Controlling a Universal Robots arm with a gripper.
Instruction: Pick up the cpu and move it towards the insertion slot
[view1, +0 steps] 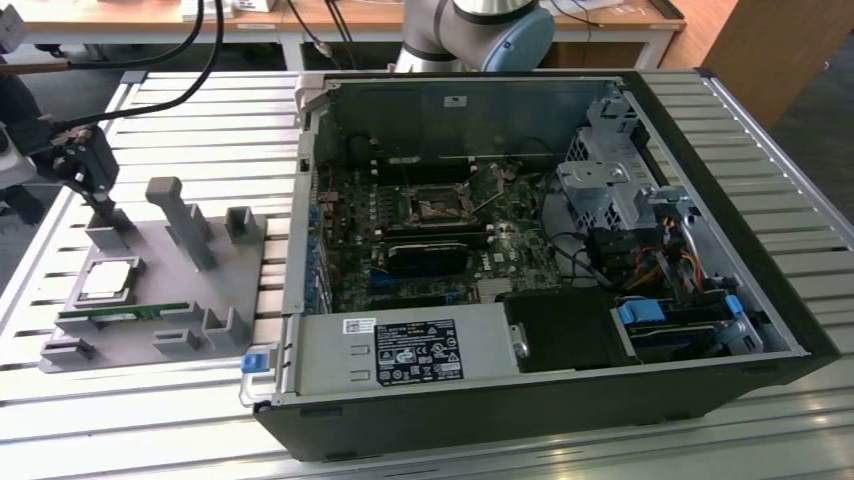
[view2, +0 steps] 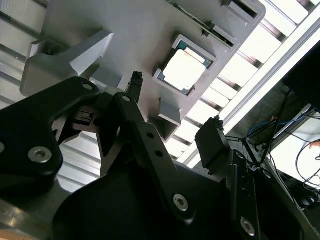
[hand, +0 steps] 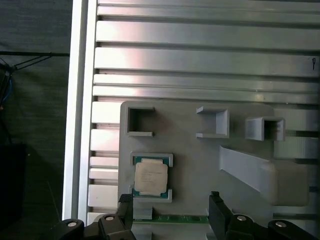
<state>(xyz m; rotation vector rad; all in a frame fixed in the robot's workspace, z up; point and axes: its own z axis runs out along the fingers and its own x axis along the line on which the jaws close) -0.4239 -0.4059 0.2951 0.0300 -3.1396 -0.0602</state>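
From where I stand, the arm, at twelve o'clock from the computer case in the exterior view, runs off the frame, so its upper reach is unseen. In the first wrist view the gripper is cut by the edge. Its fingers cover part of the memory stick. The insertion slot is too small to make out its contacts. Glare bleaches the top of the cpu in the second wrist view.

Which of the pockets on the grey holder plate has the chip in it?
The square framed pocket beside the green memory stick holds the cpu; the open-sided brackets stand empty.
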